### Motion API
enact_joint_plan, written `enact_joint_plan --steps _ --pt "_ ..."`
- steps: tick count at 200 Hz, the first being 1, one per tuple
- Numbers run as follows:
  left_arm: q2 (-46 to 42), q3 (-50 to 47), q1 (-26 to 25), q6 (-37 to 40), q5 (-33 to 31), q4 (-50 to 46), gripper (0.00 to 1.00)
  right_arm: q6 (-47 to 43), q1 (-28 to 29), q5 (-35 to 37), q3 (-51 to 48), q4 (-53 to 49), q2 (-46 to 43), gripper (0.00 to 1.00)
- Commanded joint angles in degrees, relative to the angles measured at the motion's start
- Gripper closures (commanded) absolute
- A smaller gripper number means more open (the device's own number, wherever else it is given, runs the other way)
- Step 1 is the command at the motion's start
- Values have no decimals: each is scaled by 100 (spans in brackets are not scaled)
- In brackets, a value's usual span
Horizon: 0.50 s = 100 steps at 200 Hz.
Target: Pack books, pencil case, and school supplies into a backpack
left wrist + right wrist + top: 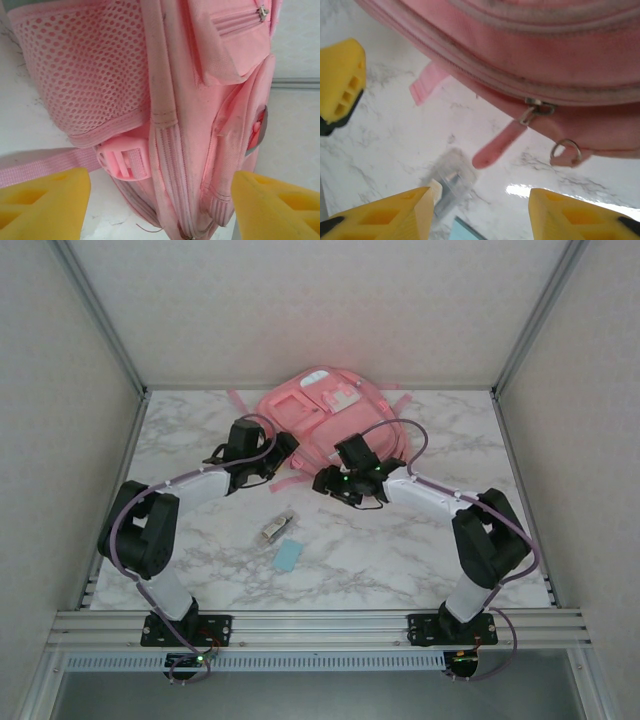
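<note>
Pink backpack (325,410) looks zipped; left tool (160,205), right tool (479,212) spread, empty; tugging zip (534,109) could drag it, unpinned, across worktop (400,550)

Left tool (157,177), fingers (42,205) parted, faces the backpack (195,100), its mesh pocket (85,70) and buckle (125,161).

Your white marble-pattern tabletop (400,550) has grey veins running through it. Pale textured wall panels (320,300) close it in at the back and both sides. You have aluminium posts (100,315) at the rear corners and a slotted aluminium rail (320,625) along the near edge.
</note>
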Motion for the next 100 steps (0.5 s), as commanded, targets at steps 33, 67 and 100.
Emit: enact_joint_plan --steps 33,67,100 --pt "-195 -255 -51 -126 -190 335 27 707 22 738 508 183 756 49" --pt "-224 -298 -176 -177 -194 396 27 758 22 935 553 278 860 85" --pt "-105 -326 -484 -376 -209 548 26 510 23 1033 496 77 668 100"
